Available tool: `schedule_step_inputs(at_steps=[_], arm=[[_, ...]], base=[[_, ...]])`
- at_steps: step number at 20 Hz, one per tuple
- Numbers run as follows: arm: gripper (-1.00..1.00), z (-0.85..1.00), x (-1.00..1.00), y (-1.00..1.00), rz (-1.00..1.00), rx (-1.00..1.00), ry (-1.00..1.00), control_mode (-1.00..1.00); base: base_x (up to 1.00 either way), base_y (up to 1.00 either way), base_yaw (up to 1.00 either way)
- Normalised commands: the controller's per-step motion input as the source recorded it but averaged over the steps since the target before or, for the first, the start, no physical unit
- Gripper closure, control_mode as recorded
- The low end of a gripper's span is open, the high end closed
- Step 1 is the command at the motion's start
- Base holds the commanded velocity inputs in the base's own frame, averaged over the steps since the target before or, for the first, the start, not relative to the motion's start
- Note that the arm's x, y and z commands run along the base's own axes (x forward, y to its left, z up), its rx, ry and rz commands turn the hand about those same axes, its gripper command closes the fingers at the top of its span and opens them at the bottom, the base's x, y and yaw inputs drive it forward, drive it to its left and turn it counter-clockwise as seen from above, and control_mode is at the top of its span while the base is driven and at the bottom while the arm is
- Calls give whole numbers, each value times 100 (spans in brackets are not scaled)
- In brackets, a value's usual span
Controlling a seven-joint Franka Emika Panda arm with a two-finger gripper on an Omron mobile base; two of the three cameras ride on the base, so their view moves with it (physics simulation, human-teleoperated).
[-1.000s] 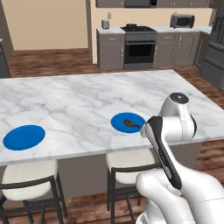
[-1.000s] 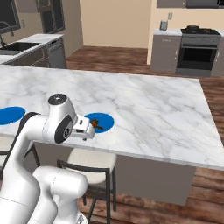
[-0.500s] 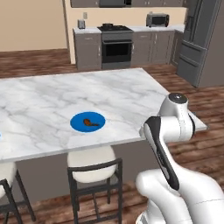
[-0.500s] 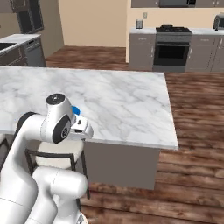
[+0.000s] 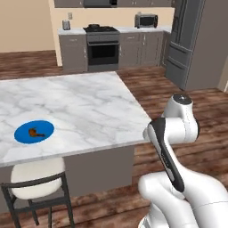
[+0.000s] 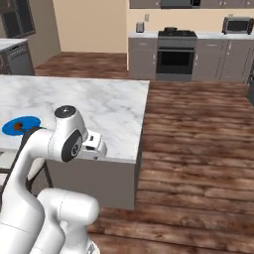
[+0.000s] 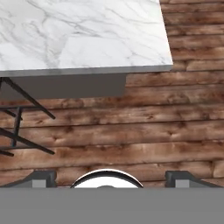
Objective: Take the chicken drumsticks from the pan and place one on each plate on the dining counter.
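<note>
hand view has the gripper (image 7: 106,177) at the bottom edge, both finger tips (image 7: 40,178) spread wide w/ nothing between them, just wood floor (image 7: 131,131) below. jaws full open, carrying nothing. above the tips in that view sits the corner of the dining counter (image 7: 78,39) w/ its grey base under the overhang, and black chair legs at the left edge.

left base view: arm folded up low right, off the counter's corner, hand tucked behind the forearm so the tips can't be made out there. further left on the marble lies a blue plate (image 5: 34,132) w/ one drumstick (image 5: 34,132) on it, well apart from the arm. a stool (image 5: 35,178) stands under the slab edge just below that plate. same plate shows at the far left in the right base view (image 6: 21,125), w/ a small dark bit on it.

far back on the stove (image 5: 101,49) a dark round shape could be the pan (image 5: 94,26), too small to be sure; can't see any drumsticks in it.

handling guess: drumstick is small, light, prob. greasy and a bit soft, tapered, so it'll roll or slip if pinched at the thin end. best to close across the thick meaty middle, jaws square to its long axis, moderate squeeze. approx half the job looks done from the one filled plate.
</note>
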Motion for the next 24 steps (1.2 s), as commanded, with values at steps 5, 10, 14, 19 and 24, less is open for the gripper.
schedule_step_inputs(at_steps=[5, 10, 14, 19, 24], arm=[[-100, 0, 0, 0, 0, 0, 0, 100], [-100, 0, 0, 0, 0, 0, 0, 100], [-100, 0, 0, 0, 0, 0, 0, 100], [-100, 0, 0, 0, 0, 0, 0, 100], [-100, 0, 0, 0, 0, 0, 0, 100]], base=[[27, -92, 0], [36, -87, 0], [56, -76, 0], [91, -48, 1], [100, -28, 2]])
